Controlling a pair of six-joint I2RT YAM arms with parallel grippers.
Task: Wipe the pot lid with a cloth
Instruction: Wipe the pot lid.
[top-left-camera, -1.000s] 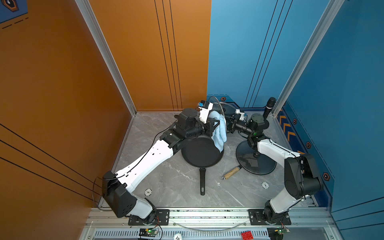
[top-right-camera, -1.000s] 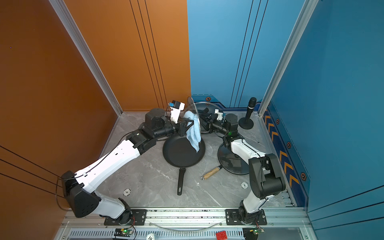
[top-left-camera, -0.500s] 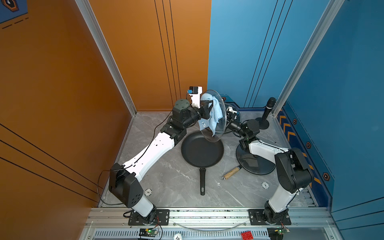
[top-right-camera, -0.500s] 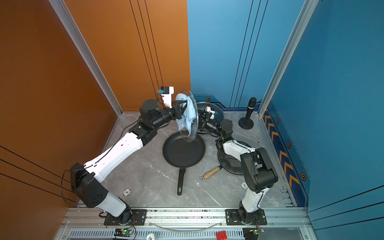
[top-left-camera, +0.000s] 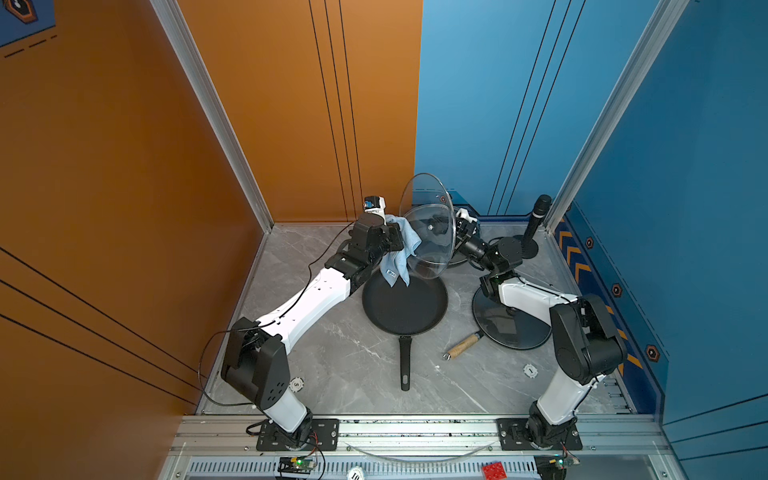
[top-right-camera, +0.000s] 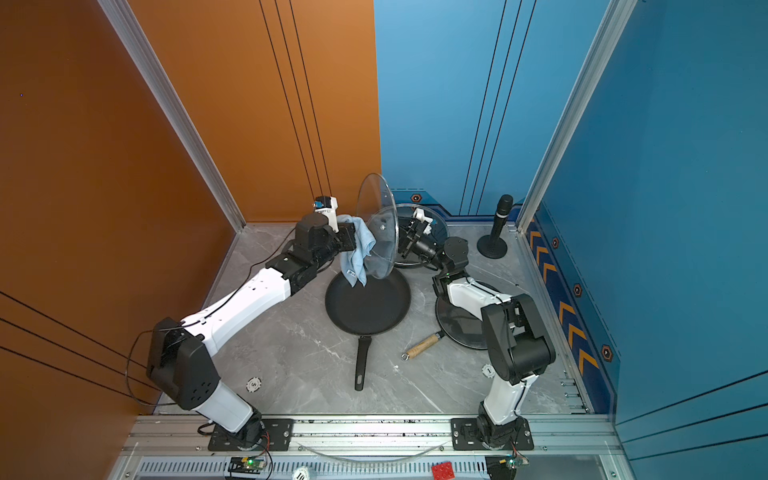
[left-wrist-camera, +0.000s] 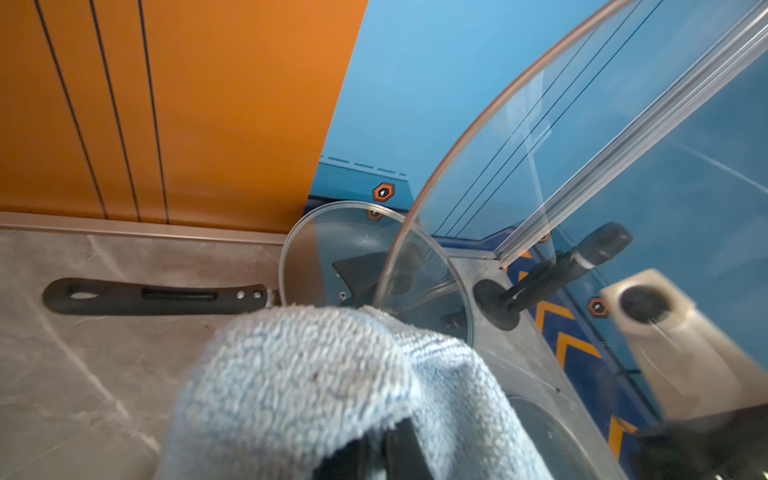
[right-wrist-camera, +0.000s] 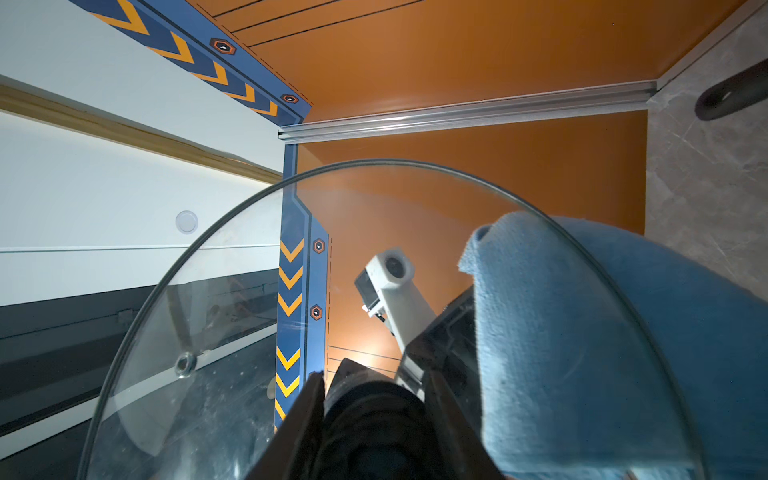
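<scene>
We see a grey marble table (top-left-camera: 332, 357) with a black frying pan (top-left-camera: 405, 307) (top-right-camera: 368, 307) at its middle, handle pointing toward the arm bases. To its right lies a dark pan (top-left-camera: 511, 328) (top-right-camera: 457, 324) with a wooden handle, partly under the right arm. Above the frying pan's far rim the glass pot lid (top-left-camera: 428, 249) (top-right-camera: 380, 245) is held in the air, standing nearly on edge. The light-blue cloth (top-left-camera: 399, 257) (top-right-camera: 355, 253) (left-wrist-camera: 311, 386) sits just beside the lid on its left face; through the glass in the right wrist view the cloth (right-wrist-camera: 582, 332) appears to press against it, and its loose end hangs over the frying pan. A microphone (top-left-camera: 536, 220) stands near the far right corner. The left gripper (top-left-camera: 395, 241) (top-right-camera: 349, 241) is clenched on the cloth, which drapes over it. The right gripper (right-wrist-camera: 374, 386) (top-left-camera: 459, 228) is clamped on the lid's black knob.
</scene>
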